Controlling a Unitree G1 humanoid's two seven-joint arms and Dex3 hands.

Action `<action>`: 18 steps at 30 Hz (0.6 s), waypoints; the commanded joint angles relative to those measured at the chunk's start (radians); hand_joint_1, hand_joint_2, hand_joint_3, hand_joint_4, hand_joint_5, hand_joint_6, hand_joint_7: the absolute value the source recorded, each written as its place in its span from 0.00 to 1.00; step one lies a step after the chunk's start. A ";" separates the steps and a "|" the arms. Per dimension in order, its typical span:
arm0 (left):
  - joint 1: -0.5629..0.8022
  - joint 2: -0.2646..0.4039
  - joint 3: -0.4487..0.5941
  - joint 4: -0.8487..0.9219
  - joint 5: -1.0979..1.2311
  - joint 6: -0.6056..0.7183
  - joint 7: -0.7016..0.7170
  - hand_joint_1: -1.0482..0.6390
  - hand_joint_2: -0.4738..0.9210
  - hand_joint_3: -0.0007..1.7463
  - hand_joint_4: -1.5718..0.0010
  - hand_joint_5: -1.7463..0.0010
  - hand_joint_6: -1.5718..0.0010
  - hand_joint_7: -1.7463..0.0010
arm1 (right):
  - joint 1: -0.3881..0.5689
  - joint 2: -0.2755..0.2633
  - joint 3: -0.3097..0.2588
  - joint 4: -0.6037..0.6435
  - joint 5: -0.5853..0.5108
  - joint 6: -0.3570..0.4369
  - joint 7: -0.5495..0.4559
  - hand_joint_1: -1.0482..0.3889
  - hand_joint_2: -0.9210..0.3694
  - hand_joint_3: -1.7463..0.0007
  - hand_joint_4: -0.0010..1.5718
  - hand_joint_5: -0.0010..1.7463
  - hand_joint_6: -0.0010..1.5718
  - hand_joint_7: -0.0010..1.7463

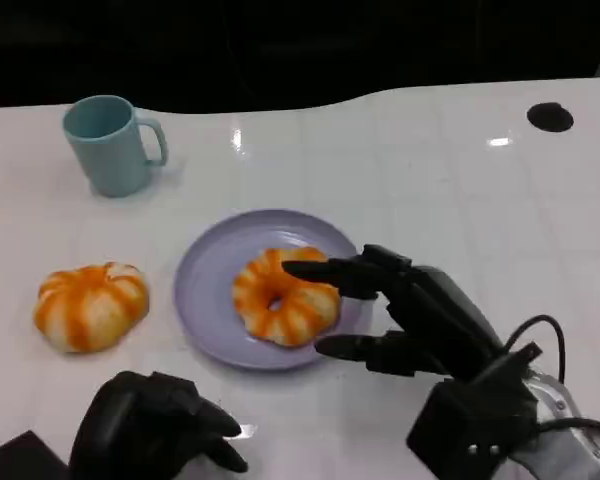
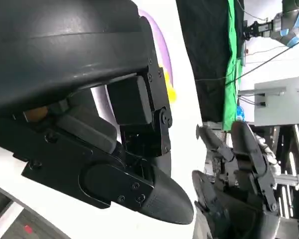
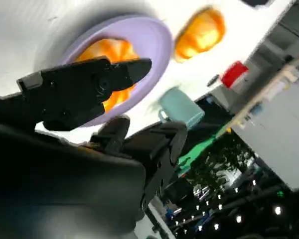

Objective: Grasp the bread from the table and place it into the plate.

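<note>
- A ring-shaped bread roll (image 1: 284,297) lies on the lavender plate (image 1: 205,275), likely the placing step done.
- The right hand (image 1: 405,315) sits beside the plate's rim, its fingers (image 1: 325,270) spread over the roll, holding nothing.
- The left hand (image 1: 150,420) rests at the near table edge, fingers curled in on nothing.
- A 2nd orange-striped roll (image 1: 90,305) lies left of the plate, a teal mug (image 1: 110,145) well behind.
- Bare white table (image 1: 460,190) on the right offers withdrawal room.

Bread (image 1: 285,297) on plate (image 1: 205,285); 2nd bread (image 1: 90,305) left of plate, mug (image 1: 108,144) behind.
</note>
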 commanded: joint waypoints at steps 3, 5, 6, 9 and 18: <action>-0.001 0.008 0.003 0.005 -0.002 -0.007 0.006 0.00 0.97 0.00 0.02 0.73 0.00 0.86 | 0.121 0.021 -0.070 -0.175 0.279 0.144 0.184 0.59 0.10 0.78 0.26 0.76 0.43 0.27; -0.002 0.009 0.003 0.007 0.000 -0.011 0.007 0.00 0.97 0.00 0.02 0.73 0.00 0.85 | 0.149 0.015 -0.090 -0.220 0.356 0.188 0.244 0.61 0.21 0.59 0.29 0.79 0.35 0.47; -0.002 0.009 0.003 0.006 -0.001 -0.010 0.007 0.00 0.97 0.00 0.02 0.73 0.00 0.85 | 0.163 0.005 -0.101 -0.235 0.384 0.193 0.271 0.61 0.23 0.54 0.31 0.80 0.34 0.53; -0.002 0.010 0.003 0.005 -0.004 -0.006 0.004 0.00 0.97 0.00 0.02 0.73 0.00 0.86 | 0.195 -0.010 -0.133 -0.265 0.441 0.208 0.328 0.61 0.21 0.52 0.38 0.80 0.37 0.59; -0.006 0.011 0.005 0.013 -0.004 -0.014 0.000 0.00 0.97 0.00 0.02 0.73 0.00 0.86 | 0.297 -0.073 -0.205 -0.354 0.430 0.252 0.378 0.61 0.21 0.50 0.39 0.93 0.35 0.85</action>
